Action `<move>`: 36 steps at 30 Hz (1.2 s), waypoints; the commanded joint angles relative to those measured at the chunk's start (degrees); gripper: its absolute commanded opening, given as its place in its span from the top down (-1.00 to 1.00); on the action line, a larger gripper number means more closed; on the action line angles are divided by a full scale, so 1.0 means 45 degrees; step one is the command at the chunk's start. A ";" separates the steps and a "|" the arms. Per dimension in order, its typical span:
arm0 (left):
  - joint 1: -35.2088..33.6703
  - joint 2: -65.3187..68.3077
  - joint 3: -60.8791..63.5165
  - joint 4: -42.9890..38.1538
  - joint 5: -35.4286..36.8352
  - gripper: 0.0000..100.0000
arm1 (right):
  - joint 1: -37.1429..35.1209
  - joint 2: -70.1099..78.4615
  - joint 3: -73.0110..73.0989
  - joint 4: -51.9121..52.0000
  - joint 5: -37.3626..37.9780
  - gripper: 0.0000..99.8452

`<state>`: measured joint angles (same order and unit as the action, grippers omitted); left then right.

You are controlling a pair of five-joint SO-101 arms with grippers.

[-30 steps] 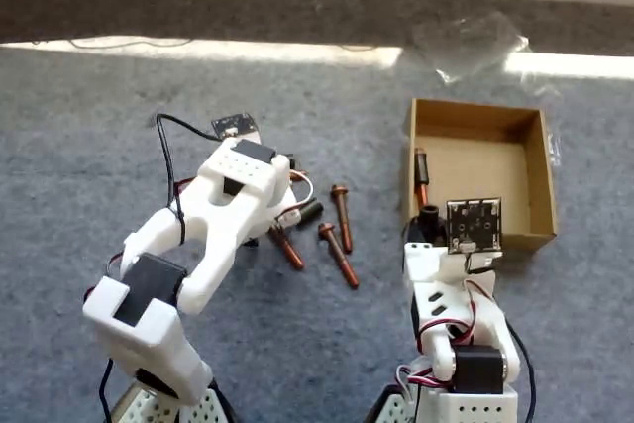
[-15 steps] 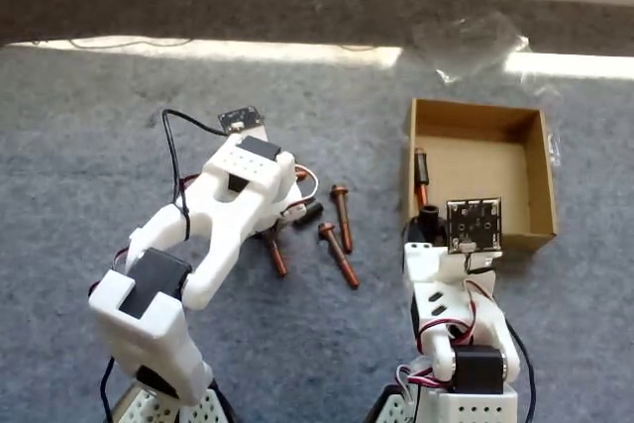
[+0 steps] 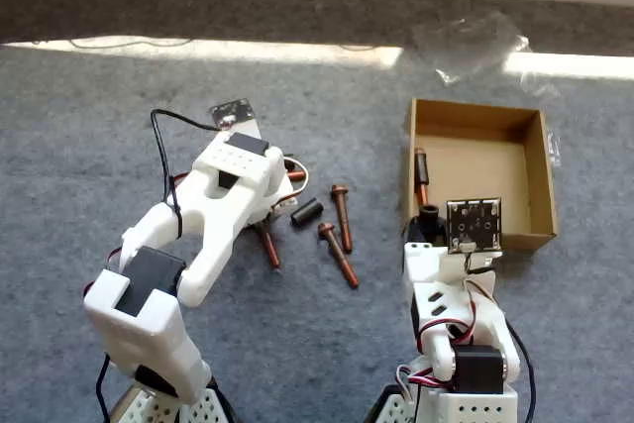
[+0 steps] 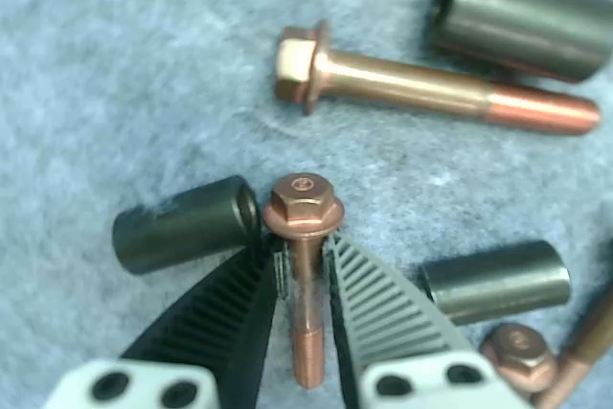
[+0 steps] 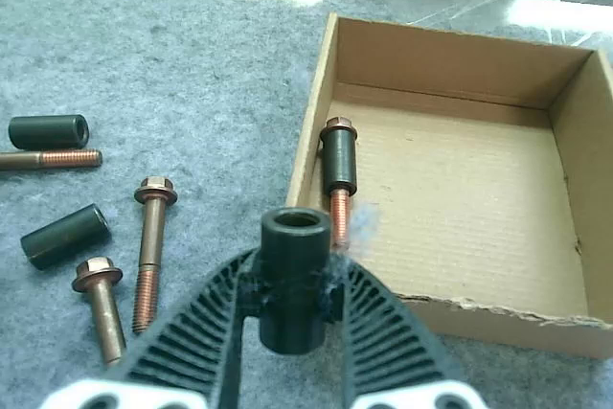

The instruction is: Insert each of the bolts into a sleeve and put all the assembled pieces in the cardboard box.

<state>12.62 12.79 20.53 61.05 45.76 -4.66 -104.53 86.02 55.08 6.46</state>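
My left gripper [image 4: 302, 244] is shut on a copper bolt [image 4: 305, 265], whose hex head faces the camera, just above the carpet. In the high view this bolt [image 3: 268, 247] sticks out from under the left arm [image 3: 233, 190]. Dark sleeves [image 4: 182, 227] [image 4: 493, 280] lie on either side of it. My right gripper [image 5: 297, 270] is shut on a black sleeve [image 5: 295, 280], held upright just outside the near wall of the cardboard box [image 5: 565, 122]. One bolt with a sleeve on it [image 5: 338, 171] lies inside the box along its left wall.
Two loose bolts [image 3: 341, 215] [image 3: 339, 257] and a loose sleeve [image 3: 306, 212] lie on the grey carpet between the arms. Another bolt [image 4: 421, 79] and sleeve [image 4: 522, 16] lie beyond the left gripper. A crumpled clear plastic bag [image 3: 471, 42] lies behind the box.
The left arm has shifted a little to the left with the bolt, uncovering the loose sleeve beside it. The right arm has not moved.
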 commanded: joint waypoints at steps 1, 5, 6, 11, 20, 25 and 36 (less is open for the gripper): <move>-0.0010 -0.0049 -0.0557 -0.0313 -0.2559 0.96 | 0.0049 -0.0127 -0.0166 -0.0420 0.0000 0.99; 0.0654 -0.0049 -0.0557 -0.0313 -0.4337 0.96 | 0.0049 -0.0127 -0.0166 -0.0420 0.0000 0.99; 0.0811 -0.0049 -0.0557 -0.0313 -0.4708 0.96 | 0.0049 -0.0127 -0.0166 -0.0420 0.0000 0.99; 0.1006 -0.0049 -0.0576 -0.0313 -0.5919 0.96 | 0.0049 -0.0127 -0.0166 -0.0420 0.0000 0.99; 0.1026 -0.0049 -0.0479 -0.0234 -0.7971 0.96 | 0.0049 -0.0127 -0.0166 -0.0420 0.0000 0.99; 0.1045 -0.0049 -0.0557 -0.0195 -0.9182 0.96 | 0.0029 -0.0127 -0.0166 -0.0420 0.0000 0.99; 0.1319 -0.0049 -0.0576 0.0996 -1.0530 0.96 | 0.0029 -0.0127 -0.0166 -0.0440 0.0000 0.99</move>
<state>16.31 12.79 20.53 62.11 1.10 -4.66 -104.53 86.02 55.08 6.46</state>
